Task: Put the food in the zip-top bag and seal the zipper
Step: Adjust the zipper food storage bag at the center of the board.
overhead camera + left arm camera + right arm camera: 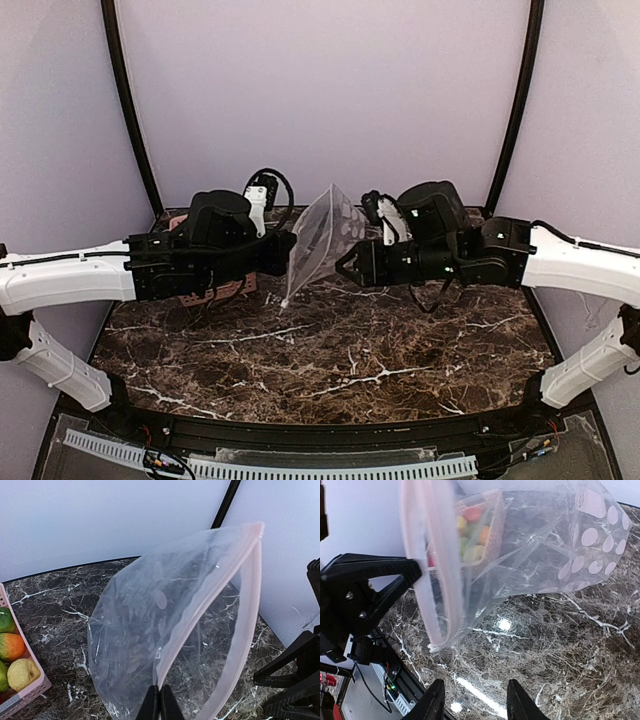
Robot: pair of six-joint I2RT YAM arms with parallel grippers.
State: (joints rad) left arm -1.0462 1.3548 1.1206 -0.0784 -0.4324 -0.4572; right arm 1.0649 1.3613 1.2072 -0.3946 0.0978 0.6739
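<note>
Marble table (330, 350), fruit (11, 646) in basket (35, 689)

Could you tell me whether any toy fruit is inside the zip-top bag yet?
No, the zip-top bag hangs open and empty; the toy fruit sits in the pink basket.

Clear dotted zip-top bag (320, 235) hangs raised, pink zipper (252, 580) open.

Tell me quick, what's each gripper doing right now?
Left gripper: closed, pinching the bag at its mouth edge.
Right gripper: open, holding nothing.
</note>
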